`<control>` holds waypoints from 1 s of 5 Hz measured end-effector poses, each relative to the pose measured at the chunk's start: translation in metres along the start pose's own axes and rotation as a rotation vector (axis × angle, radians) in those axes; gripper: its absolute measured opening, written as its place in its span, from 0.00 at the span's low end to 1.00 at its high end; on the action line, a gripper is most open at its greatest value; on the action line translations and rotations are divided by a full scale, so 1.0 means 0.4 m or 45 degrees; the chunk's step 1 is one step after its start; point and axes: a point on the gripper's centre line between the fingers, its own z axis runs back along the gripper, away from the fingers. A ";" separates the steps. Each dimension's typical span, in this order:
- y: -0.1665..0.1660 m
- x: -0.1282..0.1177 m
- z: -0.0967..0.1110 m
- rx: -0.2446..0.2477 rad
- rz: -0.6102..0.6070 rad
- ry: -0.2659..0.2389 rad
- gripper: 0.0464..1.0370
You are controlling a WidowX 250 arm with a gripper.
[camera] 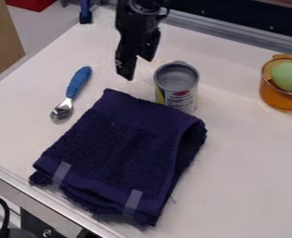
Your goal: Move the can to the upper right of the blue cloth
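The can [176,88] stands at the cloth's [120,148] one o'clock, the gripper [137,69] spread and empty, so the move looks unfinished, the can still to be reached.

- Spoon [70,96]: blue-handled, lies on white tabletop [251,172].
- Orange pot [279,99]: stands well right of spoon.
- Green rounded item [289,76]: sits inside pot.
- Red object [31,3]: shows beyond spoon.
- Black cable [5,213]: curves below spoon, left edge.

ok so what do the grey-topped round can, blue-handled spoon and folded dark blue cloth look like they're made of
Grey-topped can: probably metal, with a dull grey, rimmed top.
Blue-handled spoon: metal bowl, given its bright glints; smooth handle, likely plastic or rubber.
Dark blue cloth: matte terry, perhaps cotton, from its fuzzy pile.
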 end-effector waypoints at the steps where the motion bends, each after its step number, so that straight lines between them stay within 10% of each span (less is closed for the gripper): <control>1: -0.004 -0.029 -0.006 0.032 -0.014 0.024 0.96; 5: -0.013 -0.144 0.018 0.044 0.005 0.087 0.96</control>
